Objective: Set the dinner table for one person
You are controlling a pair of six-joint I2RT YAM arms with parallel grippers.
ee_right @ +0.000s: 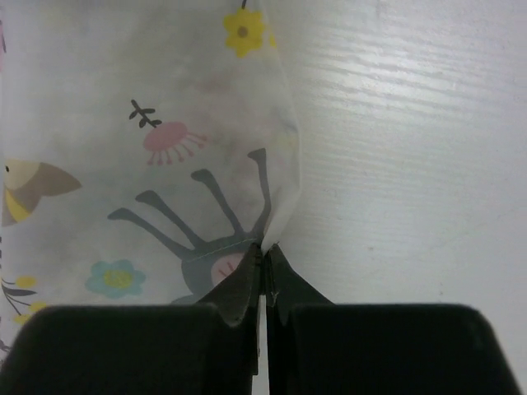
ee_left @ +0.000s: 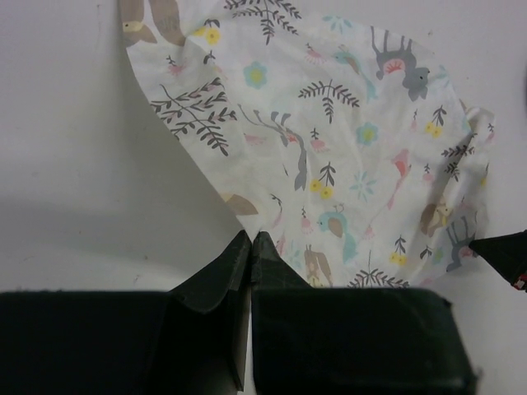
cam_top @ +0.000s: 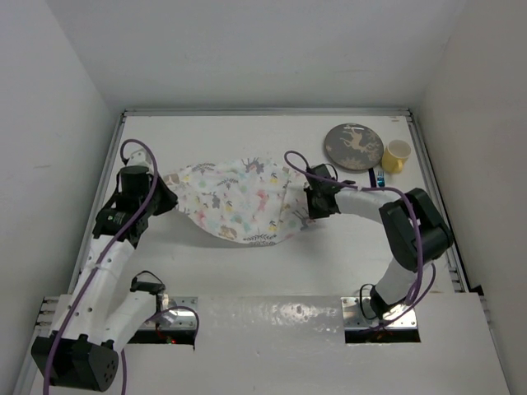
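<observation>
Early stage, I'd say. Both arms are working the printed cloth (cam_top: 239,206). L jaws are pressing together on its left corner and R jaws are pinching its right edge. The cloth is sitting bunched & creased btwn them over the middle of the counter (cam_top: 247,136), not lying flat.

Plate (cam_top: 353,147) & yellow cup (cam_top: 397,155) are waiting just beside each other at the far-right corner, off the cloth. A small blue item (cam_top: 384,177) is lying near them, too small to tell what.

Left to do, as I'm judging it: spread the cloth flat, then plate, cup etc. onto it.

The counter is showing plain white w/ a thin metal rail round the edge, and faint grain is coming through in the R wrist view. White walls are boxing it in on three sides.
</observation>
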